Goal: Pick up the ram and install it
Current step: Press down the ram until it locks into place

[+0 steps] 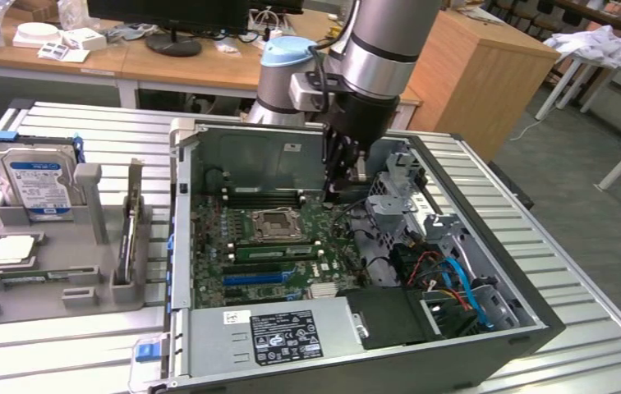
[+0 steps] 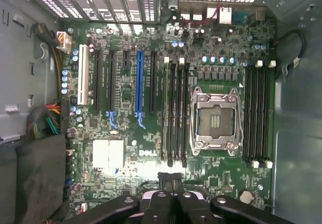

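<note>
From the exterior view, my arm reaches down into the open computer case (image 1: 530,320), which lies on its side on a slatted metal table (image 1: 70,123). My claw (image 1: 343,176) hangs above the green motherboard (image 1: 234,238), near the right end of the slots between the processor socket and a blue slot. The ram (image 1: 275,251) sits in a slot on the board, just beside the empty processor socket (image 1: 278,222), between the socket and a blue slot (image 1: 255,277). To the exterior view's left of the case is a grey tray (image 1: 25,308) with a hard drive (image 1: 34,176) standing up in it and a square silver chip (image 1: 12,249) lying flat. A thin stick (image 1: 130,238) stands on edge in the tray; I cannot tell what it is. In the wrist view I look straight down on the board. My claw (image 2: 169,178) is closed, its fingers (image 2: 163,179) pressed together, and I see nothing green between them. The ram (image 2: 165,113) shows as a pale green strip in the outermost of the dark slots next to the socket (image 2: 216,121), on the side toward the long blue slot (image 2: 139,83). My tips hang just off the end of that group of slots.
</note>
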